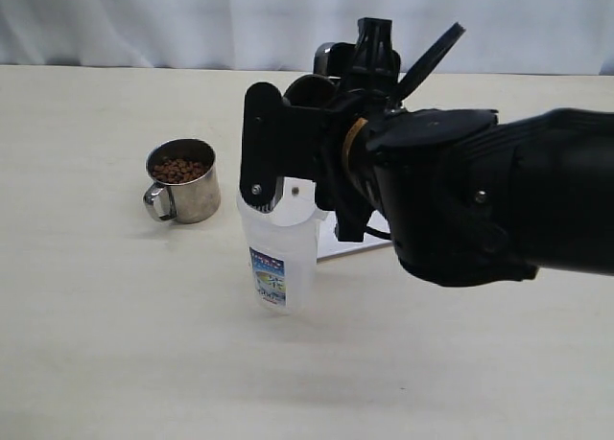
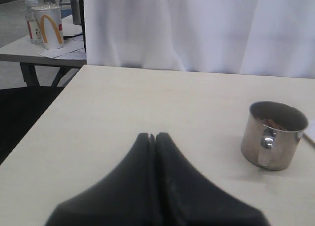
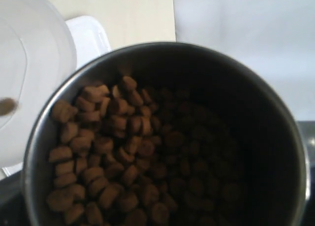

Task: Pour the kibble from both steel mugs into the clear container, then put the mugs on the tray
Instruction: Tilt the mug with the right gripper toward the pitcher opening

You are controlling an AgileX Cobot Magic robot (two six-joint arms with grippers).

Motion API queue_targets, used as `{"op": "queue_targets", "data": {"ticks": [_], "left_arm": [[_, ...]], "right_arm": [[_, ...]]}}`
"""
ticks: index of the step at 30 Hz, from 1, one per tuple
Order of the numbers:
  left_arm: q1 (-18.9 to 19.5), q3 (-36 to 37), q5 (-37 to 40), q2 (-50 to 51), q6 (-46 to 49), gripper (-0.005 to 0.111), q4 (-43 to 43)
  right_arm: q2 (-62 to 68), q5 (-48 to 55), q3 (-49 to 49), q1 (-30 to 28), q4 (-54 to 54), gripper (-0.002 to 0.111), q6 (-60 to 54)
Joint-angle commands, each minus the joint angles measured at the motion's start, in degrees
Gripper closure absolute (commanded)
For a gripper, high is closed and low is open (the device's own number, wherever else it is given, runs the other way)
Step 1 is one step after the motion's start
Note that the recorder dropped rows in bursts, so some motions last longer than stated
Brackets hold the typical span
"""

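Observation:
My right gripper (image 1: pixel 278 183) hangs over the mouth of the clear container (image 1: pixel 278 258), which stands upright mid-table. In the right wrist view a tilted steel mug (image 3: pixel 275 117) fills the picture, with kibble (image 3: pixel 108 152) heaped toward its lower lip beside the container's rim (image 3: pixel 34 63). One pellet (image 3: pixel 7 106) is falling into the container. The gripper's fingers are hidden there, and the arm partly hides this mug in the exterior view. The second steel mug (image 1: pixel 184 181) (image 2: pixel 273 135), holding kibble (image 1: pixel 178 170), stands upright left of the container. My left gripper (image 2: pixel 154 136) is shut and empty, well apart from that mug.
A sliver of the white tray (image 1: pixel 350 246) shows behind the container under the right arm, and its corner (image 3: pixel 91 36) shows in the right wrist view. A side table with a paper cup (image 2: pixel 49 25) and a bottle stands beyond the table's far edge.

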Motion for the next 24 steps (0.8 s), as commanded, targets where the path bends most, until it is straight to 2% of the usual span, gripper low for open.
{"op": "queue_targets", "data": {"ticks": [1, 24], "left_arm": [[-0.47, 0.19, -0.08, -0.02, -0.29, 0.107, -0.14], [-0.47, 0.19, -0.18, -0.02, -0.29, 0.107, -0.14]], "right_arm": [[0.77, 0.63, -0.20, 0.18, -3.46, 0.104, -0.60], [2.32, 6.45, -0.20, 2.80, -8.58, 0.104, -0.60]]}}
